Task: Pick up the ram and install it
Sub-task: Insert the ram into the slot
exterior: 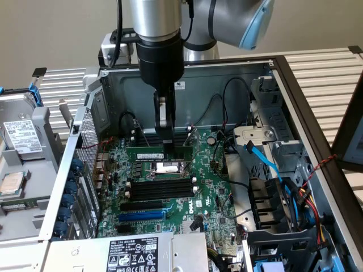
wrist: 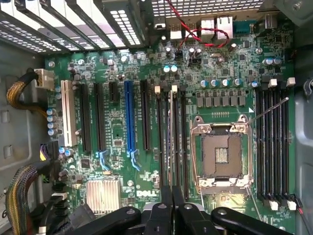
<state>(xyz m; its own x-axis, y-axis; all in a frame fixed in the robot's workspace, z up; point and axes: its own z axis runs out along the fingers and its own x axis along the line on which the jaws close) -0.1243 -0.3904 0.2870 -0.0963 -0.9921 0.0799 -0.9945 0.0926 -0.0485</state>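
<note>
The long, flat green ram stick with a small white label (exterior: 151,154) stands on edge in line with a long black plastic memory slot (exterior: 184,148), just beside the silver processor socket (exterior: 168,167). The black claw (exterior: 168,146) is narrow, pinching the stick's top edge mid-length. Insertion looks to be the step in hand. Seating calls for straight downward pressure, with both ends level.

White "DELL" lettering (wrist: 146,193) on the green motherboard (wrist: 117,132); other labels illegible.
</note>
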